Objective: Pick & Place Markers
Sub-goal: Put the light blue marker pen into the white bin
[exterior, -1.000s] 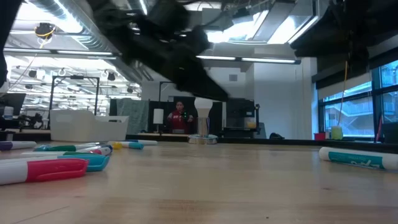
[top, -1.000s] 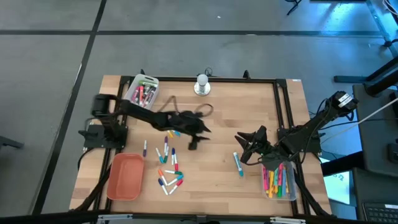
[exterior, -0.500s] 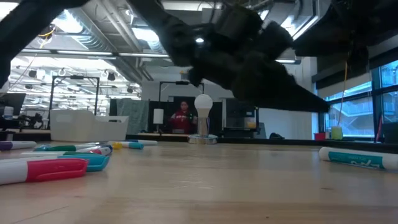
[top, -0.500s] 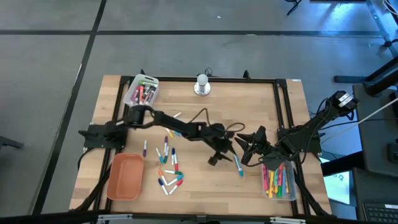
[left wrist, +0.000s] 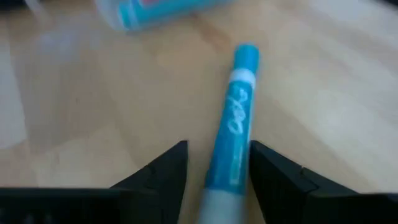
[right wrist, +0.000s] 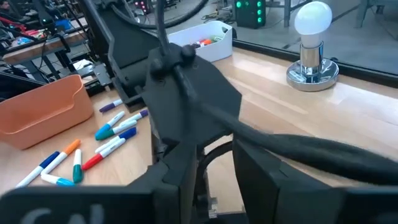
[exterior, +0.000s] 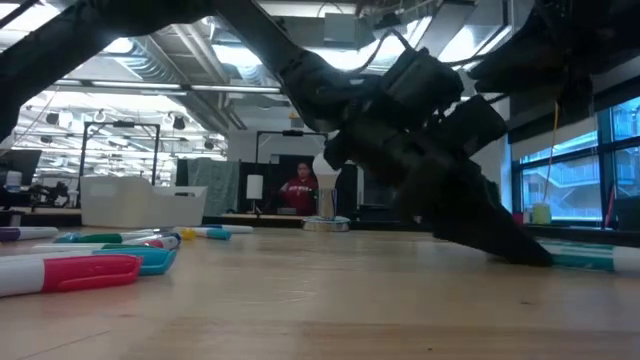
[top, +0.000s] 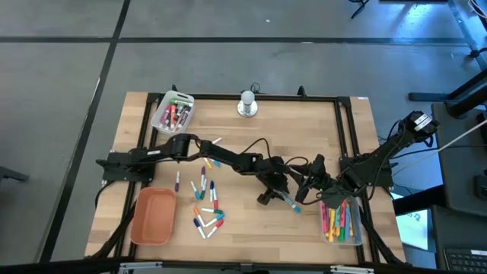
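I'm seeing my left gripper reaching across the table, fingers spread either side of a teal marker lying flat, right gripper waiting nearby, its finger state unclear.

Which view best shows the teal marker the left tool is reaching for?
Left wrist view: the teal marker fills the frame, lying between the open left tool fingers. High view shows it tiny, low view only its end behind the arm; right wrist view hides it.

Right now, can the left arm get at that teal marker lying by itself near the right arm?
Probably yes: the left gripper is open with the teal marker lying between its fingers, nothing blocking.
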### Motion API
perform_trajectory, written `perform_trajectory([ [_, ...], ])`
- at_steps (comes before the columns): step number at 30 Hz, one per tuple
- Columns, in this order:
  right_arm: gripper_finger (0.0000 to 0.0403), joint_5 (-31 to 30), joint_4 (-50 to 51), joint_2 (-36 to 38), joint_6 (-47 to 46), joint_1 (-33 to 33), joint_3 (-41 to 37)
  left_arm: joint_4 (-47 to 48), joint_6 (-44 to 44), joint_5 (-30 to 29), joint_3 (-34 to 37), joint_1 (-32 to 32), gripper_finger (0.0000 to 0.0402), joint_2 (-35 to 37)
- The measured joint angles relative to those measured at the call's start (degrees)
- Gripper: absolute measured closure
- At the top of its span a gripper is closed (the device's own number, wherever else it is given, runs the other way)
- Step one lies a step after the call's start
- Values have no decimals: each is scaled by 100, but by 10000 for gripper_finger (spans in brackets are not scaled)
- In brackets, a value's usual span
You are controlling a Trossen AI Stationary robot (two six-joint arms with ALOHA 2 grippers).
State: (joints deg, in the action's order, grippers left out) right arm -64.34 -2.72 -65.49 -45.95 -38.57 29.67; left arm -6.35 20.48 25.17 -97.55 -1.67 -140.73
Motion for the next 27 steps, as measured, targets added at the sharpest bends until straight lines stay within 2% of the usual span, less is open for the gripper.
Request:
perform_trajectory([
  [5,296,4,3,0,-33,0,0,690,-211,-234,-42,20,268,43],
  [10,296,55,7,-81,-73,0,0,1130,-756,-409,-48,22,329,111],
  [12,296,57,57,-164,-184,0,0,1371,-1133,-526,-42,0,334,219],
  [14,296,57,88,-272,-242,0,0,2038,-1638,-795,-42,-73,334,374],
  [16,296,57,168,-380,-371,0,0,2795,-1909,-1228,-18,-198,334,596],
  [18,296,57,180,-504,-490,0,0,3200,-2047,-1922,153,-384,334,853],
  [23,296,279,182,-703,-740,0,0,3774,-2395,-3256,984,-773,321,1772],
  [27,296,398,179,-785,-901,-2,0,3661,-2976,-4232,2007,-864,334,2793],
])
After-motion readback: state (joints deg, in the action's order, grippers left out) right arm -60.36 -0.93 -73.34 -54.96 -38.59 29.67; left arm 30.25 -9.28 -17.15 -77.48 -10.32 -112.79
